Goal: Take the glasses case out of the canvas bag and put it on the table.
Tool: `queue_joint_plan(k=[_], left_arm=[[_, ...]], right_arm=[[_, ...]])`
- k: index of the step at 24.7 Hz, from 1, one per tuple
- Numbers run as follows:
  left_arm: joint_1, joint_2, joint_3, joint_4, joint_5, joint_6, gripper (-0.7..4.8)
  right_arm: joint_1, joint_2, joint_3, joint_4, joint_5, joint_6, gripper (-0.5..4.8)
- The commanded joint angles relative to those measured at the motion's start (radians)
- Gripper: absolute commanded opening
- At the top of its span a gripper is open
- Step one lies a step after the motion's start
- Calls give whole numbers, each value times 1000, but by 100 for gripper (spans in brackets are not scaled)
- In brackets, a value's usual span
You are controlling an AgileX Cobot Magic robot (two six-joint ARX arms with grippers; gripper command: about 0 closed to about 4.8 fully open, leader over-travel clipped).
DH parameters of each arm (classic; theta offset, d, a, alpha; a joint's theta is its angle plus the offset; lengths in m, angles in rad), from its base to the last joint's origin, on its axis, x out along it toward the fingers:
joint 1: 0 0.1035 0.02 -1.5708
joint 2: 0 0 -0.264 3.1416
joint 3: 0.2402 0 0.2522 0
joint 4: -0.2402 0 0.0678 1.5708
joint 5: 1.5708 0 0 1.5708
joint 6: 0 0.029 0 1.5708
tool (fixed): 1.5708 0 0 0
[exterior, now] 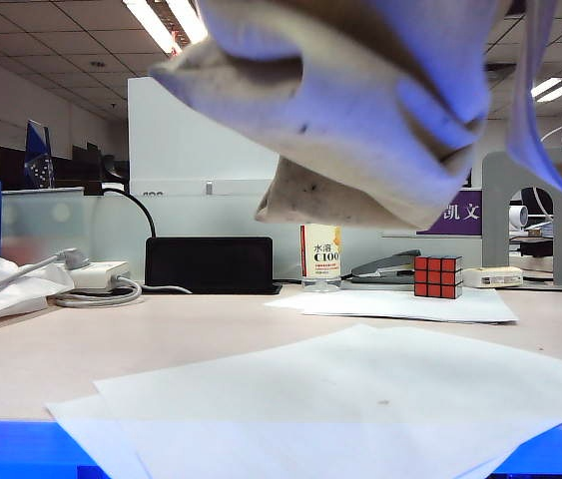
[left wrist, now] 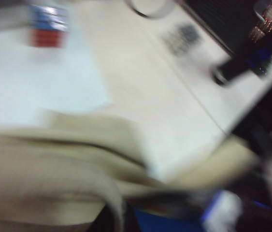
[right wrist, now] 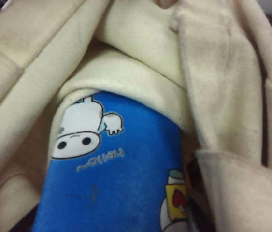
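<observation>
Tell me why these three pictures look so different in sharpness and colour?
Exterior view: the canvas bag hangs close to the lens, soft and bluish, while the Rubik's cube stays crisp. Left wrist view: everything is smeared by motion blur. Right wrist view: the glasses case shows between the bag's folds, slightly soft, no gripper visible.

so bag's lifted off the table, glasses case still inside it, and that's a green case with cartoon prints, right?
Not green. The right wrist view shows the glasses case is bright blue with white-and-red cartoon prints, sitting in the folds of the canvas bag. The rest holds: the exterior view shows the bag hanging above the table.
</observation>
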Motion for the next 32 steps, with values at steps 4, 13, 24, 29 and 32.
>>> queue_joint_plan(k=[4, 13, 24, 29, 32], left_arm=[[-130, -40, 10, 45, -17, 0, 34], [-8, -188, 11, 61, -17, 40, 479], [375, -296, -105, -164, 288, 78, 479], [293, -314, -157, -137, 448, 82, 479], [256, -348, -157, -96, 458, 71, 479]], right_arm=[[-1, 73, 11, 50, 17, -7, -8], [2, -3, 13, -11, -18, -2, -8], [-6, -194, 241, -19, -26, 106, -8], [-6, -206, 299, -46, -43, 128, -8], [-6, -203, 299, -115, -43, 128, -8]])
